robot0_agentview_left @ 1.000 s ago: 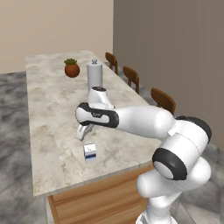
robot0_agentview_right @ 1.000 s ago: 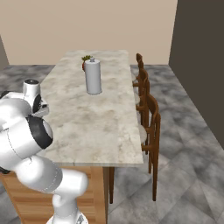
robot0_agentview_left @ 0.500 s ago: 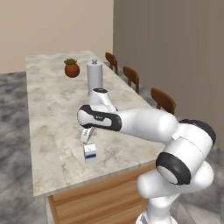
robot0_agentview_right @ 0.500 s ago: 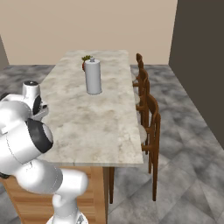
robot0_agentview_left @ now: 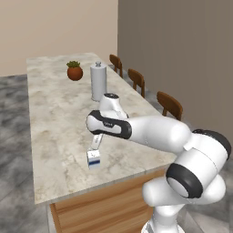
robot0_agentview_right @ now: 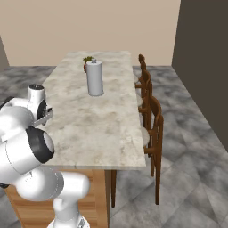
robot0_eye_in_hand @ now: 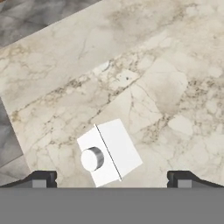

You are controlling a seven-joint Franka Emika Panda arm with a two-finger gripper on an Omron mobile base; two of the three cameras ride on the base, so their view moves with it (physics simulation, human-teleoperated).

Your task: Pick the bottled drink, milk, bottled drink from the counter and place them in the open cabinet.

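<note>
Around the middle of the counter's width, toward its far end: a small potted plant [robot0_agentview_left: 74, 71], round brown pot, green leaves. Just right of it and a little nearer, standing upright: a tall grey metal canister [robot0_agentview_left: 98, 82] with a small knob on top, apart from the plant. Seen again from the right base view, canister [robot0_agentview_right: 94, 78] in front of the plant [robot0_agentview_right: 87, 62], which peeks out behind its left side.

Nearer, around the middle of the counter's width and close to its near edge: the milk [robot0_agentview_left: 93, 159], a small white carton with a blue band, upright on the marble. Directly above it, pointing down: the gripper [robot0_agentview_left: 96, 146], spread wide, grasping nothing. In the hand view, carton [robot0_eye_in_hand: 108, 151] seen from above, white gabled top with round cap, lying between the two finger tips [robot0_eye_in_hand: 42, 179] but nearer the left one, touching neither. Whether the tips have reached carton height: cannot tell.

Right of the counter, along its long side: a row of brown wooden chairs [robot0_agentview_left: 169, 103], tucked against the edge. Beyond them, grey tiled floor [robot0_agentview_right: 187, 129].
</note>
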